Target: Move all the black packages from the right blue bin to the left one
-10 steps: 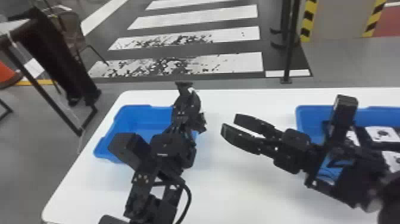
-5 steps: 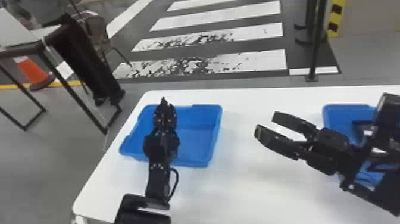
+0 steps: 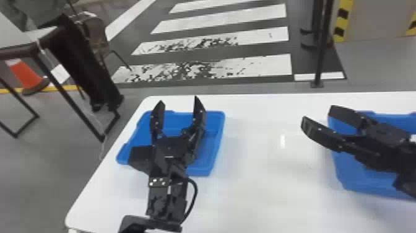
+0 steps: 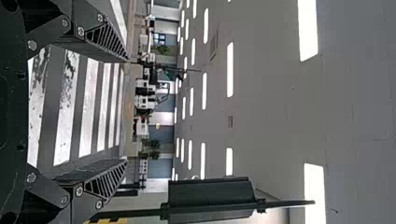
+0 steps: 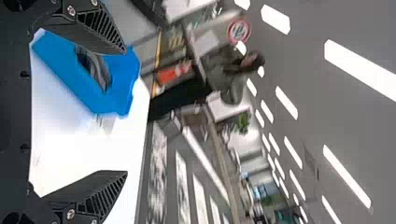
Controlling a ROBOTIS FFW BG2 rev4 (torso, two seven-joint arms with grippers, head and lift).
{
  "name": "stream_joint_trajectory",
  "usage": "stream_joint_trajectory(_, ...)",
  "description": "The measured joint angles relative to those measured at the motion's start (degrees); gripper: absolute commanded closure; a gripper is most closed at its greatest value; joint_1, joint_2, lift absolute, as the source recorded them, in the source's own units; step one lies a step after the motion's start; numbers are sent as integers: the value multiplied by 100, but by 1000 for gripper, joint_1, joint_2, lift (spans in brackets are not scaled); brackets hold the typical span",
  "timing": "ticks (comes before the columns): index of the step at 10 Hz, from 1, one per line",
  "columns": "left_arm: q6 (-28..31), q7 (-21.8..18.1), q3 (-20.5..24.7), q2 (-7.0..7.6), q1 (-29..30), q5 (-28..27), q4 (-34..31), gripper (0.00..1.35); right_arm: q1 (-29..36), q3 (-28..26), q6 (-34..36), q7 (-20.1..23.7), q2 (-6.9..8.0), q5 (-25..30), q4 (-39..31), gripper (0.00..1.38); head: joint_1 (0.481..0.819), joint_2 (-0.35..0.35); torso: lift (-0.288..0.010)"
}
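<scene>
So, biggest first: a grey floor with a worn white crosswalk (image 3: 223,68), and in front of it the white desk (image 3: 263,186). Off to the left is a side table (image 3: 15,34) (kinda cut off by the head view's edge, sorry), with a chair (image 3: 93,31) behind it.

Left arm (image 3: 167,192) comes in from the bottom edge, right arm (image 3: 408,167) from the right edge. Both blue bins sit on the desk, well apart: the left bin (image 3: 213,139) near the far left corner, the right bin (image 3: 349,173) running out past the right edge. An orange cone (image 3: 26,74) stands on the floor by the side table.

Left tool (image 3: 178,100) lines up with the left bin, fingers (image 3: 157,119) spread, and the left wrist view has them apart too. Right tool (image 3: 318,113) overlaps the right bin's left side and points toward the left bin, its two fingers (image 3: 322,133) apart with desk between them in the right wrist view.

Black packages? Can't tell where they are, the right arm hides part of the right bin.
</scene>
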Motion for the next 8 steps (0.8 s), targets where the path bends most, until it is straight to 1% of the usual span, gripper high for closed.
stream_joint_trajectory(1,329,-121,-54,4,275,98,-598,274,170,-422,426,-279,61,583,-384,116,670,171,-181)
stream_joint_trajectory(2,799,-322,-65,5,562,262,-1178,274,234,-741,977,-502,115,963,-568,105,674,140,-181)
stream_joint_trajectory(3,1271,-495,-69,5,838,399,-1666,274,238,-999,1480,-650,162,1317,-626,99,691,79,-181)
stream_joint_trajectory(4,1523,-590,-107,14,1068,522,-1975,274,188,-1177,1886,-747,186,1538,-585,99,695,31,-181)
stream_joint_trajectory(5,1651,-640,-165,35,1242,626,-2171,274,162,-1301,2404,-930,204,1671,-666,101,695,-8,-181)
stream_joint_trajectory(7,1799,-740,-183,59,1420,754,-2327,274,70,-1552,3507,-1151,246,1856,-978,101,695,-48,-181)
stream_joint_trajectory(8,1820,-761,-173,64,1444,774,-2346,274,17,-1630,4239,-1345,244,1967,-1316,101,695,-71,-181)
